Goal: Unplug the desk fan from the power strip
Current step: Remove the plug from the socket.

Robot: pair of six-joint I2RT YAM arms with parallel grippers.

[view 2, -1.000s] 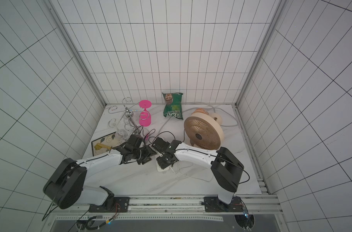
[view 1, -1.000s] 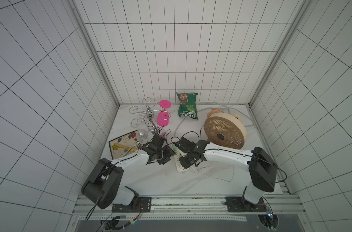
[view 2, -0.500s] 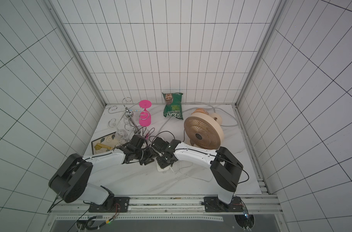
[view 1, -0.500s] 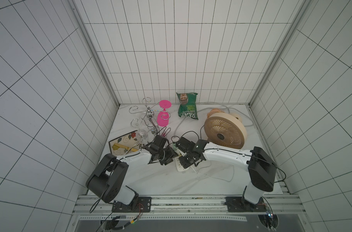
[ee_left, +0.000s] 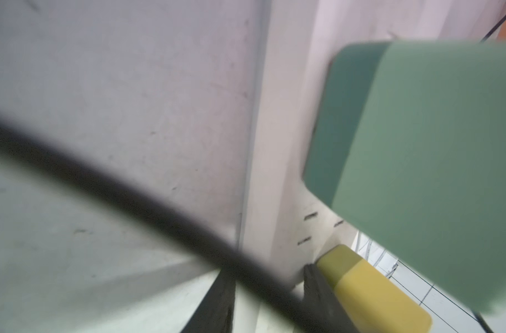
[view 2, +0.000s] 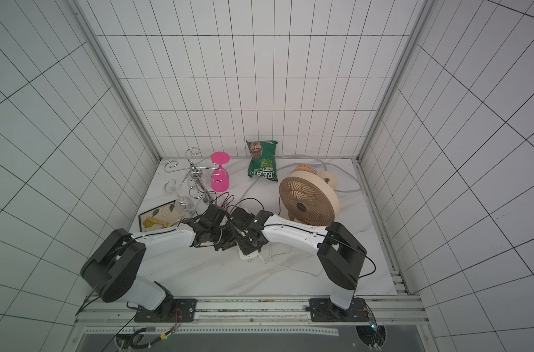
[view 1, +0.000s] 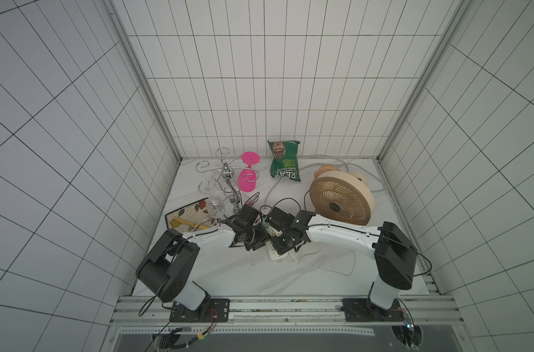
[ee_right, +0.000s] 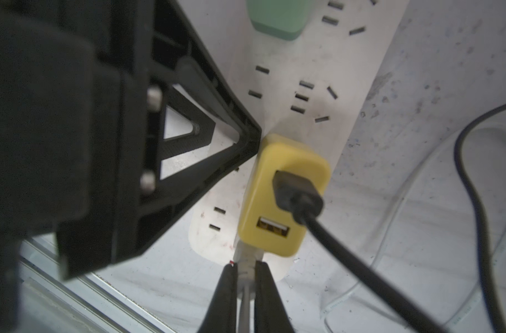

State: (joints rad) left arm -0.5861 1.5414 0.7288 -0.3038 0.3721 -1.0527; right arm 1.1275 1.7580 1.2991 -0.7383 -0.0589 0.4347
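The beige desk fan (view 1: 340, 198) stands at the right back, and its thin white cord (view 1: 320, 268) loops over the table in front. The white power strip (ee_right: 289, 57) lies mid-table under both grippers, with its near end (view 1: 276, 254) showing. My right gripper (ee_right: 246, 266) is shut on a white plug (ee_right: 246, 253) in the strip's near end, just below a yellow adapter (ee_right: 283, 190). My left gripper (ee_left: 267, 272) is closing on the strip's long edge beside that adapter, with one finger (ee_left: 312, 274) on the socket face. A green adapter (ee_left: 419, 144) sits further along the strip.
A black cable (ee_right: 347, 253) runs out of the yellow adapter. Behind the arms stand a wire glass rack (view 1: 226, 176), a pink cup (view 1: 249, 176), a clear glass (view 1: 215, 207), a flowered tray (view 1: 188, 216) and a green chip bag (view 1: 284, 164).
My left gripper has slid in against the power strip and its jaws have narrowed around the strip's edge. The right gripper has stayed shut on the white plug.
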